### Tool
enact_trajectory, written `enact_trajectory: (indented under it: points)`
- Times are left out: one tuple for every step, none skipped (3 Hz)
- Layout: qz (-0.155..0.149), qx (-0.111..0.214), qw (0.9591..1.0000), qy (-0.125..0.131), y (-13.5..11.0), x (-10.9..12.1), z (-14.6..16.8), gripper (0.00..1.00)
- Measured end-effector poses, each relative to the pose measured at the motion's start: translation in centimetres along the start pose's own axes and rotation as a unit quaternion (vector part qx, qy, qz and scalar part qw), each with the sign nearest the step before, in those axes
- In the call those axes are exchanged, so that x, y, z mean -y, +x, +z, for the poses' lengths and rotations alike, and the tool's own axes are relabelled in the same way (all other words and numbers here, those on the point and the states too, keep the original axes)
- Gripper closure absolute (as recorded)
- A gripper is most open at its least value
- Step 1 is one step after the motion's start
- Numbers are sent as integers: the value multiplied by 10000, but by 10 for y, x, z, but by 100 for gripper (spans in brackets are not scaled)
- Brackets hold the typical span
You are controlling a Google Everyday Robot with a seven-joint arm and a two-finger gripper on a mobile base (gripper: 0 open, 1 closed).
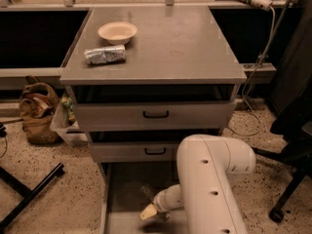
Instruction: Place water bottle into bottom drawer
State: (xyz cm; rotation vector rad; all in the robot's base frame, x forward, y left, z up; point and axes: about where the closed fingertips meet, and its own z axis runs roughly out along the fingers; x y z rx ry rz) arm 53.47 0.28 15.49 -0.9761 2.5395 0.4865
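Note:
The bottom drawer [126, 186] is pulled out at floor level under the grey cabinet, and its flat grey floor and thin left rail show. My white arm [207, 179] bends down into it from the right. My gripper [149, 209] is low over the drawer floor near its front middle, with a pale tip showing. The water bottle cannot be made out; it may be hidden by the gripper or in its shadow.
On the cabinet top lie a cream bowl [117, 32] and a silvery foil packet [105, 55]. Two shallower drawers with black handles [156, 114] sit slightly open above. A brown bag [36, 112] and a clear bin [66, 123] stand to the left, and a black chair [295, 145] to the right.

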Motion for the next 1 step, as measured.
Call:
enact_trajectory:
  points:
    - [0,0,10000,0,0,0,0,0]
